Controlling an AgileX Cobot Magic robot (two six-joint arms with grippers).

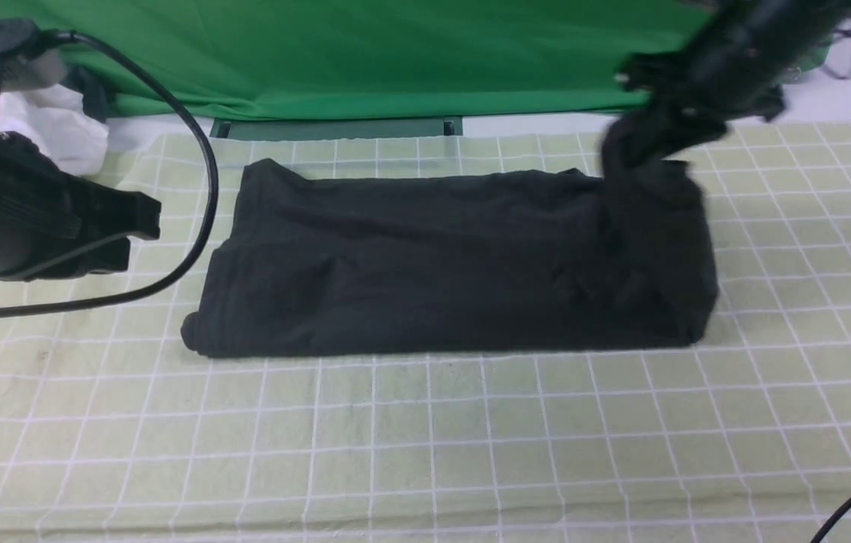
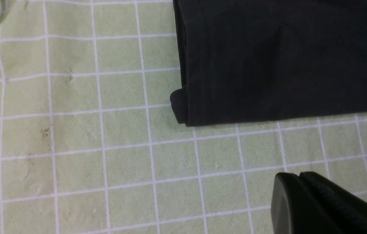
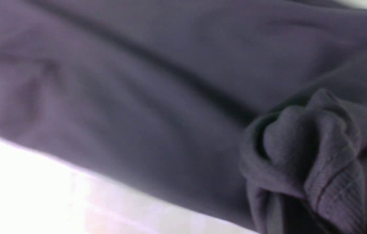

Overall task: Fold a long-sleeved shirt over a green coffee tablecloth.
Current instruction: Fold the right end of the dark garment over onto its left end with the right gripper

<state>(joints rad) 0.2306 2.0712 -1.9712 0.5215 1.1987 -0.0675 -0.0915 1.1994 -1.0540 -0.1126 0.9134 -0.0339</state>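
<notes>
Green coffee tablecloth (image 1: 425, 437) spread wide, with the black long-sleeved shirt (image 1: 433, 264) folded into a long band across its middle.
Left of the shirt, the left gripper (image 1: 140, 230) hung apart from it, jaws together and empty. At the shirt's far right corner, the right gripper (image 1: 659, 113) was clamped on a bunch of fabric, holding that end raised off the cloth; its jaws were blurred.
</notes>
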